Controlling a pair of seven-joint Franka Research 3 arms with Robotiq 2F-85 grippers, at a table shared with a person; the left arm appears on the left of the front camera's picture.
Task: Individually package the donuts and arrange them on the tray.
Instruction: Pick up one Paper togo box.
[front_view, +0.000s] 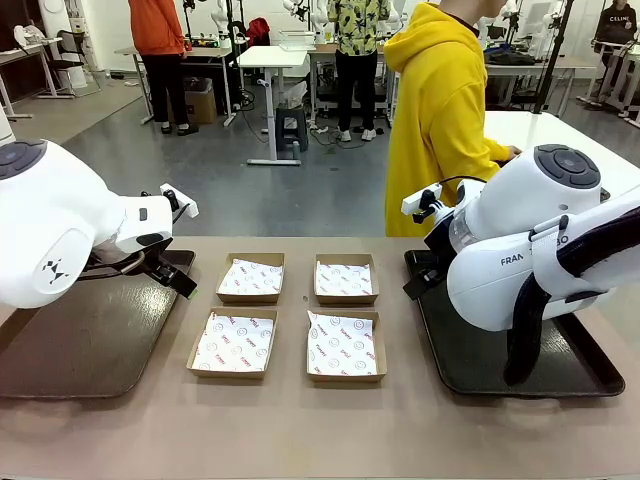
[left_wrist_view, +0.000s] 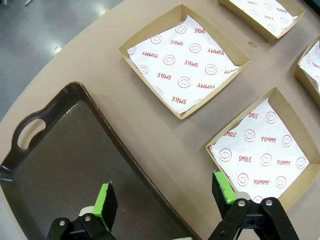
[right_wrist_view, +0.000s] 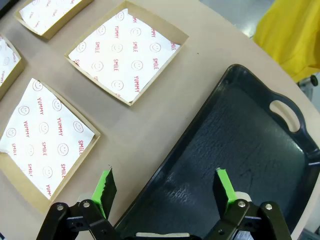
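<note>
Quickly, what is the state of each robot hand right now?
Left hand: open, holding nothing.
Right hand: open, holding nothing.

The tabletop (front_view: 300, 430) is tan, and the four boxes (front_view: 250, 257) are brown cardboard lined with white paper (front_view: 340, 348) printed with red smiley faces and the red words SMILE and YUMMY. The tray at nine o'clock (front_view: 80, 350) is dark brown, the tray at three o'clock (front_view: 470, 370) black. The left pincer (left_wrist_view: 162, 192) and right pincer (right_wrist_view: 164, 182) are black with green pads (left_wrist_view: 104, 200), and the person's hoodie (front_view: 440, 120) at twelve o'clock is yellow.
</note>
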